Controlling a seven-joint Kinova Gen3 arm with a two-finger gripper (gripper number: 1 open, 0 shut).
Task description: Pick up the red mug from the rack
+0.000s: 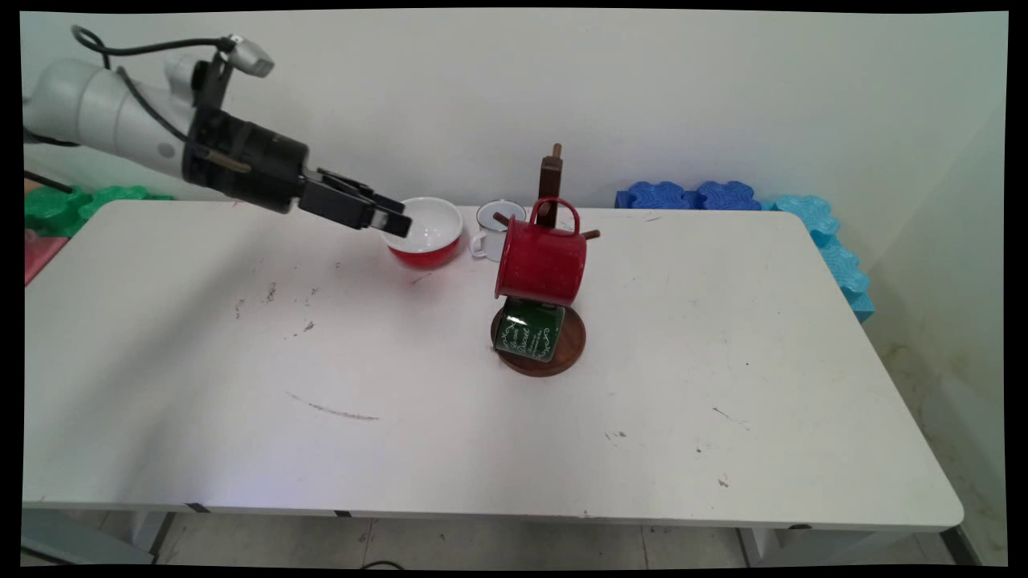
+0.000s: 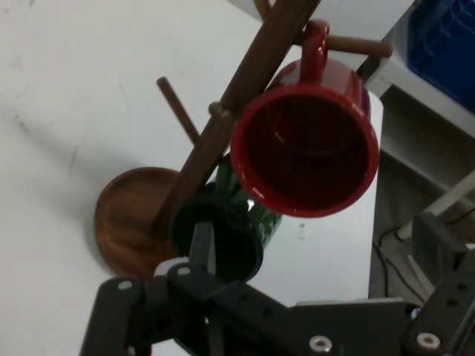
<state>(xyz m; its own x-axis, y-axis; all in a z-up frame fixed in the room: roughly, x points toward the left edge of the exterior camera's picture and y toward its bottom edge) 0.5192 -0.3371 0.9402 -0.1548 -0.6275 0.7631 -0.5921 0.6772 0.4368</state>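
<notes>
**Claw hangs clear of the loaded mug tree**

The black two-finger claw (image 1: 384, 215) holds nothing; it is wide open; it hangs over the white bench (image 1: 241, 401) before the red-and-white enamel bowl (image 1: 426, 233); the dark wooden mug tree (image 1: 550, 241) carries a red enamel mug (image 1: 540, 261) and a green lettered mug (image 1: 528, 335) by their handles, so both tilt; only the main view shows the small white mug (image 1: 495, 229) behind; the hand view looks into the mugs' open mouths.

The gripper (image 1: 393, 218) covers part of the red bowl's (image 1: 426, 241) near rim. The red mug (image 1: 540, 258) hides the mug tree's (image 1: 551, 181) lower post and the green mug's (image 1: 530, 331) top. In the hand view, the fingertips can be seen below.
</notes>
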